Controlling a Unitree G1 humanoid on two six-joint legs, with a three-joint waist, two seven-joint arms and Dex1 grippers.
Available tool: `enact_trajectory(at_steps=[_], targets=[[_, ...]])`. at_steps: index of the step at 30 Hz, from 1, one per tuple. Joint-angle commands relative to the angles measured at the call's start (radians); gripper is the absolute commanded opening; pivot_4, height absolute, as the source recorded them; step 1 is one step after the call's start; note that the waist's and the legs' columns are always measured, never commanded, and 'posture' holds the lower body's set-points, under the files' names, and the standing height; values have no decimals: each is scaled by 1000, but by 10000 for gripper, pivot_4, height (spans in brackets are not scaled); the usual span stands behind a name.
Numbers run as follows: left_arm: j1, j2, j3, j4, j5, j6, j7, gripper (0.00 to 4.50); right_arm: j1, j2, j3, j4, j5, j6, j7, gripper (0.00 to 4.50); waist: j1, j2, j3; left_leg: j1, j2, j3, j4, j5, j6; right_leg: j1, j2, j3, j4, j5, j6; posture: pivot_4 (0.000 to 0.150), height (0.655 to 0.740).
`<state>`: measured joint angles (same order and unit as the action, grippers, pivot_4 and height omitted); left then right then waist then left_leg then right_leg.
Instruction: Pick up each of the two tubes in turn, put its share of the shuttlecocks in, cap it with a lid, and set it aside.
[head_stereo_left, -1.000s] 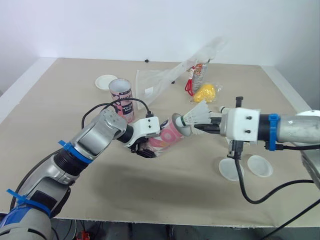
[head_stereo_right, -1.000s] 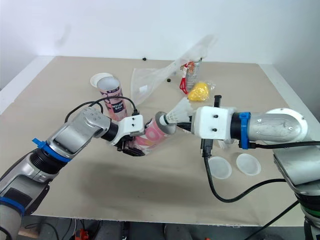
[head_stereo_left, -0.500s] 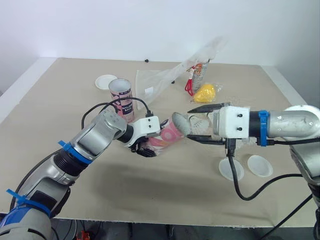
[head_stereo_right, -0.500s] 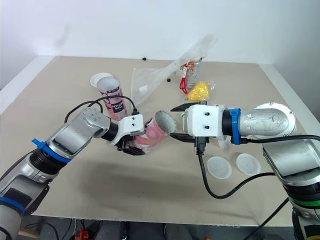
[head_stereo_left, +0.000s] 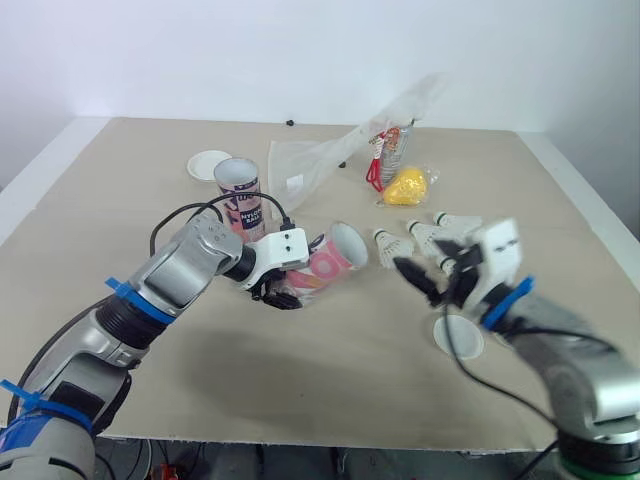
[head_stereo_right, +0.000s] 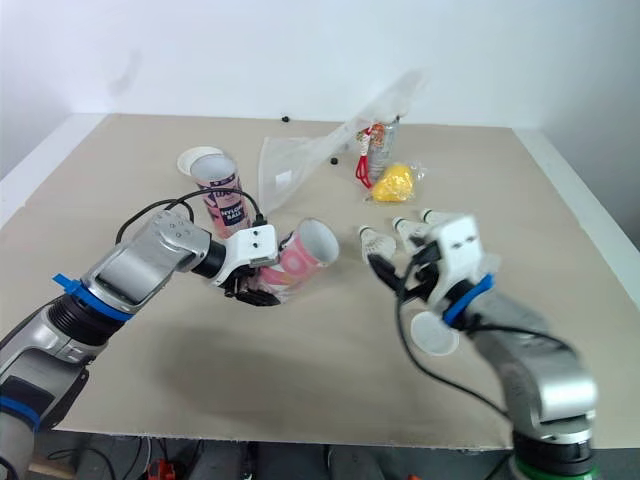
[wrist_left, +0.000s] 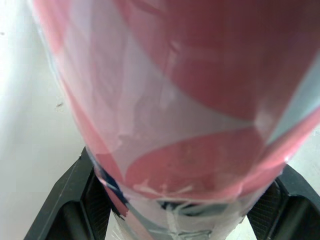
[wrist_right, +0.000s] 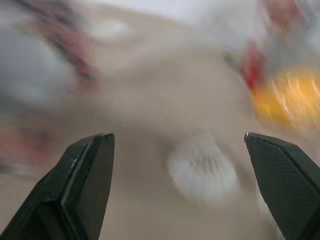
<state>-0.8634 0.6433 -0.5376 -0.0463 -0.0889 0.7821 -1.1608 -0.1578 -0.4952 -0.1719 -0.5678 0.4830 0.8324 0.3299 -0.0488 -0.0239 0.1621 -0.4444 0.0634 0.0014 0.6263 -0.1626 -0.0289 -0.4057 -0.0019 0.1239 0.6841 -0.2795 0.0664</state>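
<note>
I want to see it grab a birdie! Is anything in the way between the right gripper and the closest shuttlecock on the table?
Nothing visible is in the way. The open right gripper hovers close to the nearest shuttlecock, which lies on the table, with bare tabletop between them.

A wide table (head_stereo_left: 120, 200) with a flat beige top stands in front of me, trimmed with a pale white border (head_stereo_left: 35, 190) down its sides. A plain white wall (head_stereo_left: 250, 50) rises straight behind its far edge. The light is soft and even, and shadows on the tabletop are faint.
</note>
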Motion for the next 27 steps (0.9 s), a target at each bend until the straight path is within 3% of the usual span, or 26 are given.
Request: enact_trajectory(at_steps=[1,11,27], targets=[[-4,21,30,-7,11,-13,0,30996,-2,78,88,-80,-129,-57,-157,44519,0,2,1,0,0,0,0,0,0,0,0,1,0,0,1,1500,7400],[9,31,34,-34,3,13,4,30996,-19,249,221,-1,-264,-121,-269,44519,1,2,1,-1,0,0,0,1,0,0,0,0,0,0,1,1500,7400],[9,29,29,-45,6,20,16,30996,-111,427,178,171,-288,-143,-348,44519,1,2,1,-1,0,0,-1,1,0,0,0,0,0,0,0,1500,7400]])
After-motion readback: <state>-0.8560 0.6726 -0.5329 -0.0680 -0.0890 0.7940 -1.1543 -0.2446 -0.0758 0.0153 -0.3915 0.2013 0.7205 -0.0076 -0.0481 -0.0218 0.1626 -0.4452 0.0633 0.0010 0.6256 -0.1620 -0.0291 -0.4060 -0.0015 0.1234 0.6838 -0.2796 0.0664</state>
